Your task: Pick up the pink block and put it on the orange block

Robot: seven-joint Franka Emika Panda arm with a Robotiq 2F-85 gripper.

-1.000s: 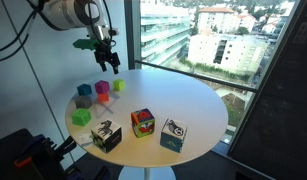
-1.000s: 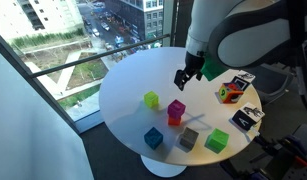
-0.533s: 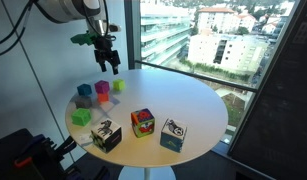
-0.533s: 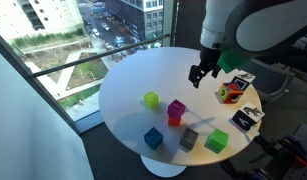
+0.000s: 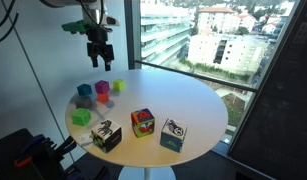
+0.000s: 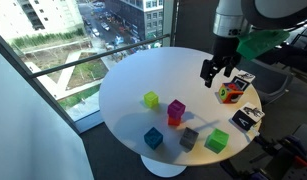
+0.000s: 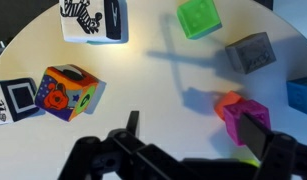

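High above the table (image 6: 133,75), pincer (image 6: 214,80) spread wide, empty, pink block (image 7: 249,110) atop orange block (image 7: 227,102)

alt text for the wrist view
Seen from above, the pink block sits on the orange block on a white table, with the open, empty fingers above; a green cube, grey cube and patterned cubes lie around.

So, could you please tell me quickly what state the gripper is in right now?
Gripper: open, fingers apart, holding nothing.
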